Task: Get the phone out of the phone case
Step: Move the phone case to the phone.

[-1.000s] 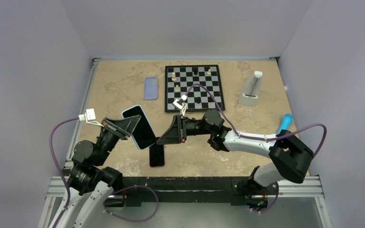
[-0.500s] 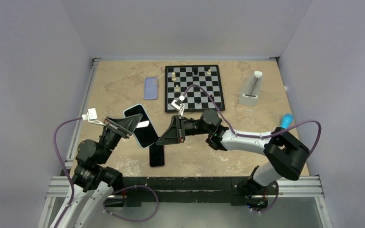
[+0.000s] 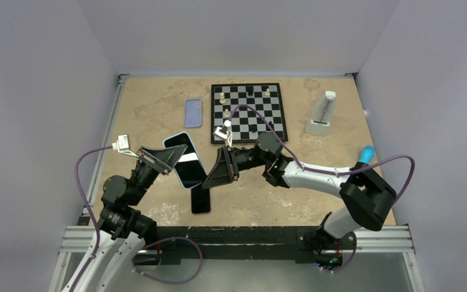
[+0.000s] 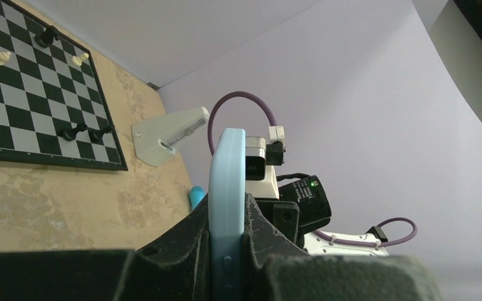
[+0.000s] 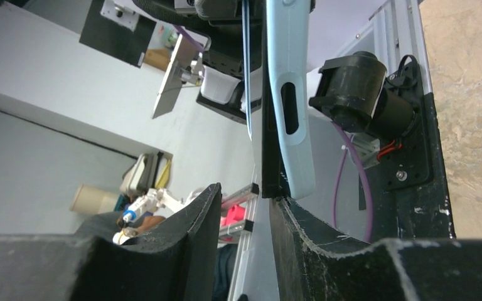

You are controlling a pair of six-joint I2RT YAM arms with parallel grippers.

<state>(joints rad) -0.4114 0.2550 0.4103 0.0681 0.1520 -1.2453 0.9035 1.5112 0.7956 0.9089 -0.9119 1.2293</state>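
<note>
The phone sits in a light-blue phone case [image 3: 185,159], held tilted above the table with its dark screen up. My left gripper [image 3: 171,157] is shut on the case's left long edge; in the left wrist view the case edge [image 4: 227,182] stands pinched between both fingers of that gripper [image 4: 227,210]. My right gripper [image 3: 210,176] is at the phone's lower right corner. In the right wrist view its jaws [image 5: 245,194] stand open with a bare gap, and the phone's dark edge [image 5: 267,164] meets the right fingertip beside the case [image 5: 289,94].
A second black phone [image 3: 200,199] lies flat below the held one. A lavender case [image 3: 193,112] lies left of the chessboard [image 3: 276,121], which holds several pieces. A white metronome-like object [image 3: 321,115] and a blue object [image 3: 365,155] are at the right.
The left arm has carried the cased phone slightly to the right, with the screen now flatter. The right gripper followed and its jaws have widened a little.
</note>
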